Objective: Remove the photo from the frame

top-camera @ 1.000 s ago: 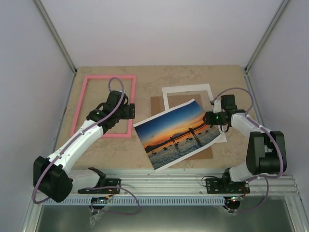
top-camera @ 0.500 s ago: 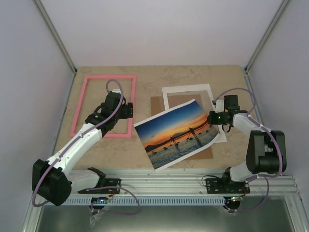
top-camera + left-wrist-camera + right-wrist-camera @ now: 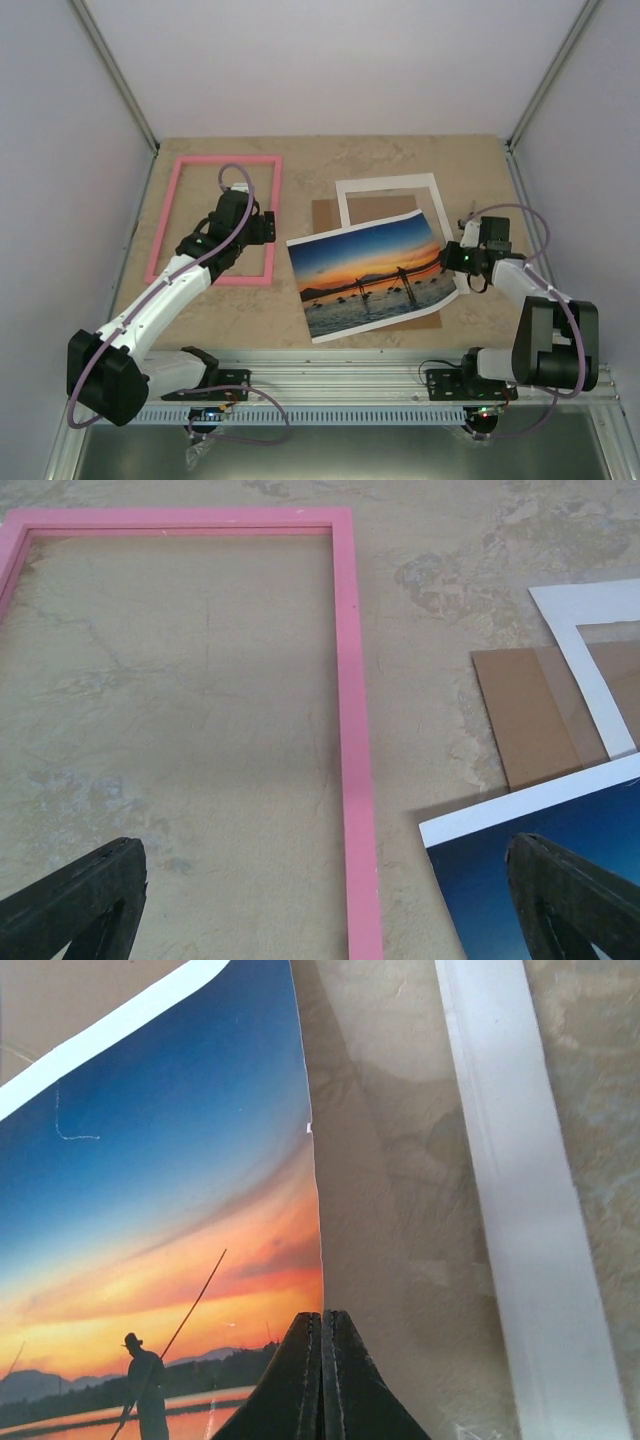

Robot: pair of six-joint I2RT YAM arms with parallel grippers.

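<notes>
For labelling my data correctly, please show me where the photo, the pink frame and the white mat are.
photo (image 3: 372,275), top view, middle of the print.
pink frame (image 3: 230,160), top view, on its far rail.
white mat (image 3: 388,184), top view, on its far strip.

1. Frame (image 3: 230,160) lies flat on the table (image 3: 450,160), at 9 o'clock from the photo (image 3: 370,275), apart from it.
2. Photo overlaps the board (image 3: 325,215) and the mat (image 3: 385,183).
3. Mat lies on the board, at 12 o'clock from the photo.
</notes>
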